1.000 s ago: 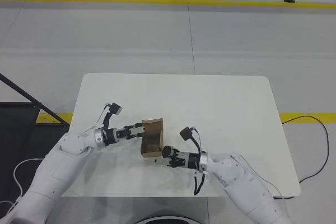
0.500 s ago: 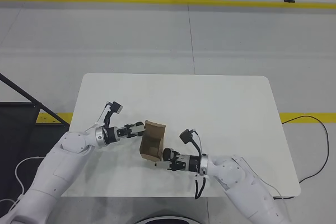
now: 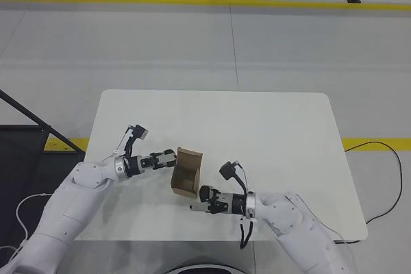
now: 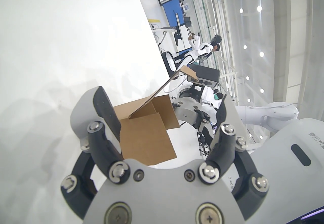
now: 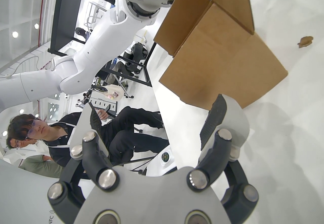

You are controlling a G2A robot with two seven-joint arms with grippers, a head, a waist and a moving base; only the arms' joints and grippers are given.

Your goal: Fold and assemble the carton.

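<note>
Left gripper (image 3: 168,158) first: it's spread wide with nothing in it, parked just beside the carton's (image 3: 187,172) left wall. I can't tell if one pad (image 4: 107,111) actually touches the cardboard.

The carton stands half-formed on the white table (image 3: 274,123), near the robot's edge and between the two arms. Its walls lean and one long flap (image 4: 174,78) pokes up.

On the other side, the right gripper (image 3: 196,191) is also gaping and empty, with one fingertip (image 5: 215,118) just short of a panel edge.

Imo the job right now is squaring the box up. I'd use the left side as a flat backstop and push gently from the right, low near the fold line. The cardboard looks light, so a hard shove probably just skids or tips it.
</note>
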